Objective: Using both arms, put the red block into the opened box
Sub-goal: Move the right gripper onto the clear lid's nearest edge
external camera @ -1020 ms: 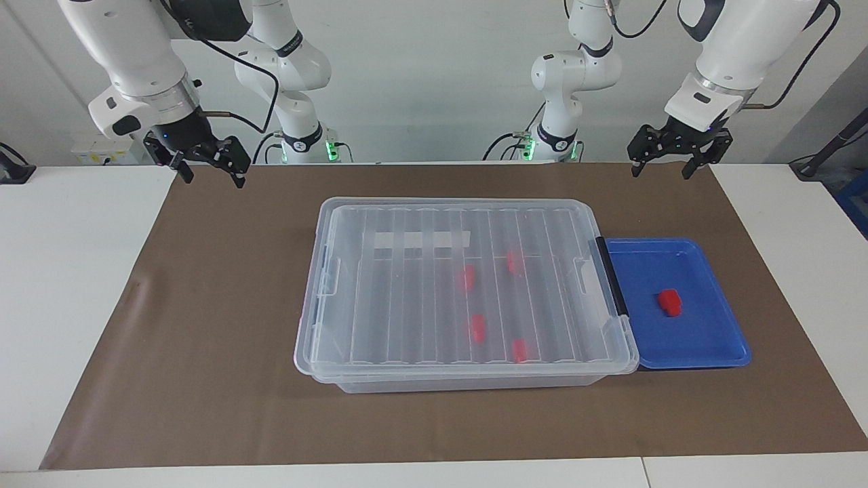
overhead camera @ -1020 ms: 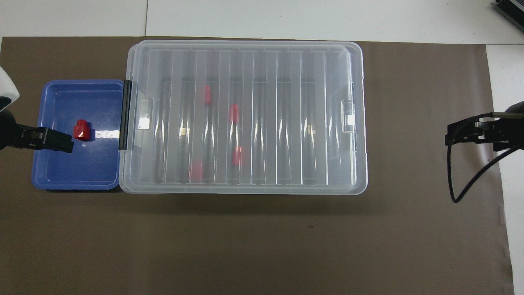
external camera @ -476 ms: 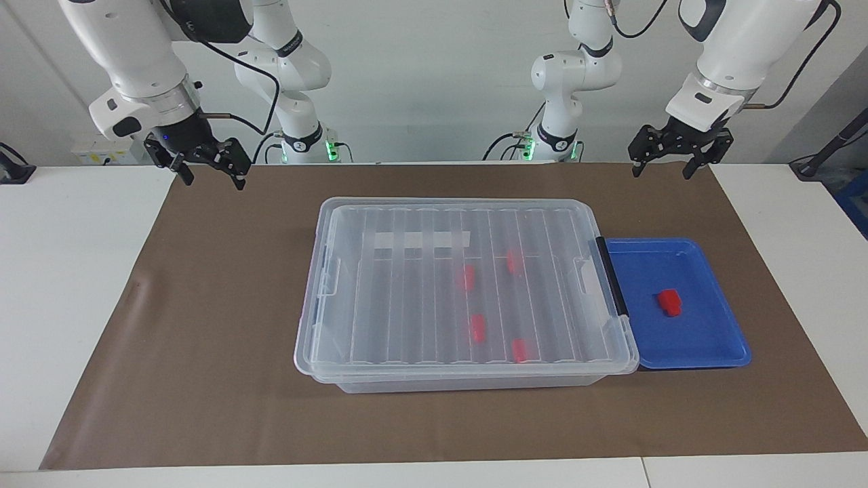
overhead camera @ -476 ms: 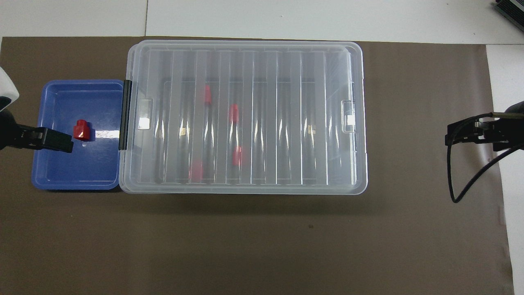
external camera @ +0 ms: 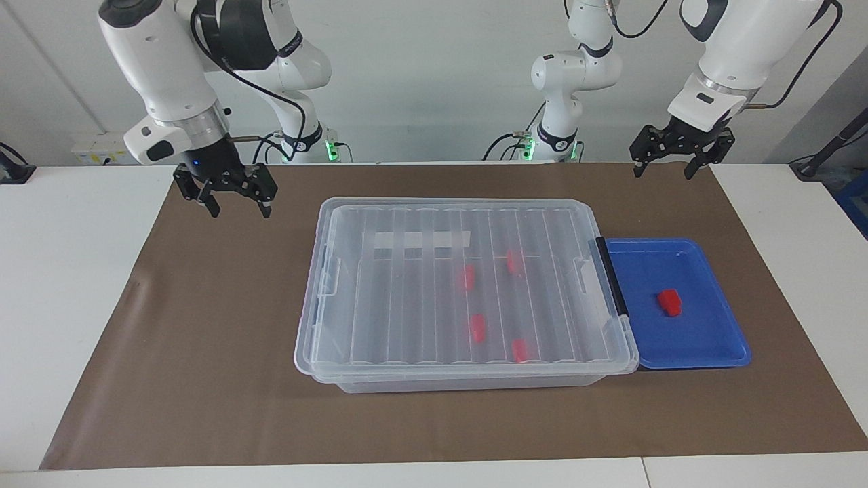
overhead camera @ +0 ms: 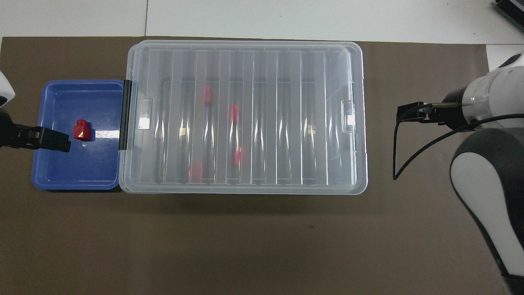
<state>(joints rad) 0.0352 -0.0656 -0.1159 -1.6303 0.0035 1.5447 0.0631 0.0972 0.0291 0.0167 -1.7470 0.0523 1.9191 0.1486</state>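
the right gripper [external camera: 234, 200] has swung in toward the box [external camera: 461, 285] (lid on), open and empty; the left gripper [external camera: 680, 154], open too, waits.

— How's the light?

— Bright and even, coming from above. The large clear plastic box [overhead camera: 245, 116] with its ribbed lid casts only a soft, short shadow on the brown paper mat [overhead camera: 245, 246].

— Any glare?

— White streaks run along the lid ribs, and a bright patch sits on the shallow blue plastic tray [overhead camera: 61, 172], just beside the red block there.

— Focus?

— Sharp across both views. The four red blocks under the lid look hazy.
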